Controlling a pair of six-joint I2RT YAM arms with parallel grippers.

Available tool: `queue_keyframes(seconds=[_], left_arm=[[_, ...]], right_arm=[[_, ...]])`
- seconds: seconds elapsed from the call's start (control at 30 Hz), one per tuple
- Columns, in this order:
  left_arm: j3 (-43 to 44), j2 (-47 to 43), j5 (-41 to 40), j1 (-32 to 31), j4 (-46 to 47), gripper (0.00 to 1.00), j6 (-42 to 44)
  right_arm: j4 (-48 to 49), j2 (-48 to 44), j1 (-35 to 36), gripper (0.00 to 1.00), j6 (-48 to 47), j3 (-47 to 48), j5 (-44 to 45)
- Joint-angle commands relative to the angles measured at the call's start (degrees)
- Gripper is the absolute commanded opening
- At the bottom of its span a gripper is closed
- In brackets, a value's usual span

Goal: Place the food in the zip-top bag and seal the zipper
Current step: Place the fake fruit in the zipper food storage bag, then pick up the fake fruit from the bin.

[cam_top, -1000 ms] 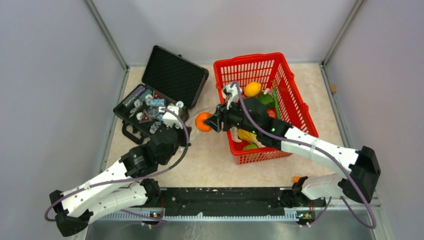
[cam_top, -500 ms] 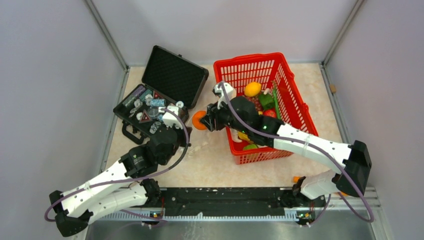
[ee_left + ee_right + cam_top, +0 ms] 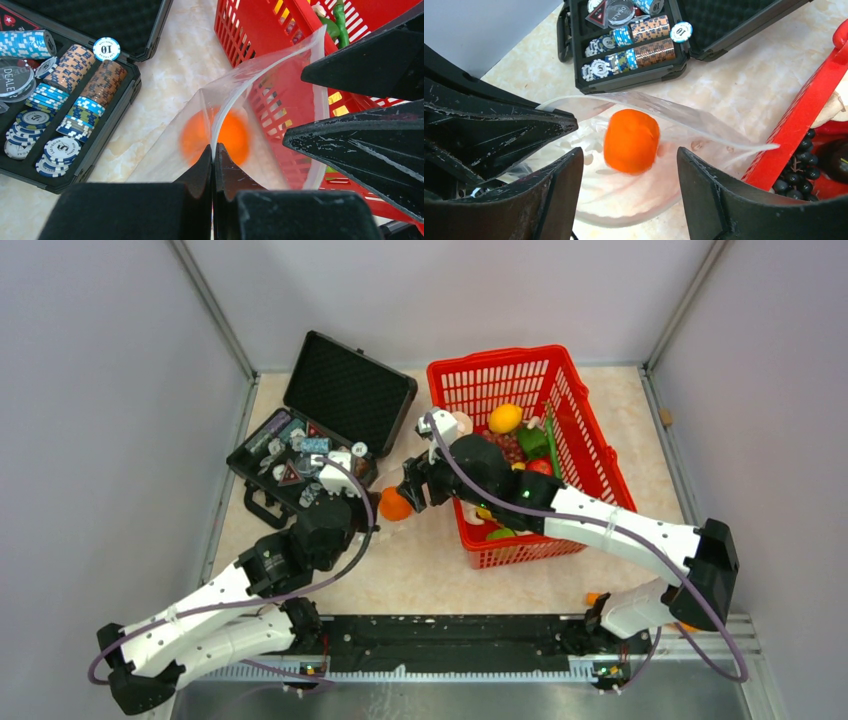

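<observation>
Orange (image 3: 631, 141): light, smooth, likely to roll; loose in the mouth of the zip-top bag (image 3: 280, 100), between the spread jaws of your right gripper (image 3: 628, 157). Bag: limp, slippery film, rim pinched by your left gripper (image 3: 212, 162); hold it by the stiffer zipper (image 3: 749, 146).

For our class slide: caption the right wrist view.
Right pincer open over an orange in the zip-top bag; poker-chip case beyond.

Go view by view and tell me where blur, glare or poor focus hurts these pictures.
Top external: even, soft light, no harsh shadows, sharp throughout. Left wrist: the round orange toy fruit is a smeared blur behind the clear crinkly plastic bag, while the stacked poker chips are crisp. Right wrist: the fruit's edges look slightly soft, with pale glints on the bag film.
</observation>
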Motion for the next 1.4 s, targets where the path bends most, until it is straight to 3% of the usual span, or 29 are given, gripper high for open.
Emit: queue_keyframes(seconds=[0.0, 0.33, 0.53, 0.63, 0.77, 0.93, 1.2, 1.37], left_arm=[[0.1, -0.8, -0.7, -0.1, 0.8, 0.0, -0.7], [-0.8, -3.9, -2.8, -0.1, 0.0, 0.0, -0.8], [-1.1, -3.8, -2.3, -0.2, 0.1, 0.0, -0.8], [-1.1, -3.3, -1.9, -0.2, 0.3, 0.0, -0.6], [-1.3, -3.0, -1.2, -0.1, 0.6, 0.0, -0.9], [-1.7, -3.0, 0.7, -0.2, 0.9, 0.0, -1.0], [-1.2, -3.2, 1.4, -0.2, -0.4, 0.0, 0.0], [-1.3, -5.8, 2.2, -0.1, -0.6, 0.0, -0.6]], right_arm=[[3.1, -2.0, 0.9, 0.68, -1.0, 1.5, -1.6], [7.3, -11.5, 0.9, 0.69, 0.7, -3.4, 4.1], [7.0, -18.6, 0.0, 0.69, -1.5, -4.9, 16.7], [3.3, -19.3, -3.6, 0.7, -2.0, -4.0, 22.8], [0.2, -19.0, -14.2, 0.71, 0.3, -4.0, 19.2], [-2.9, -12.2, -28.1, 0.71, 2.1, -1.4, 10.8], [-4.5, 2.0, -34.8, 0.72, 2.0, 4.8, 5.2], [-3.3, 10.0, -37.0, 0.72, 9.2, 7.8, 7.1]])
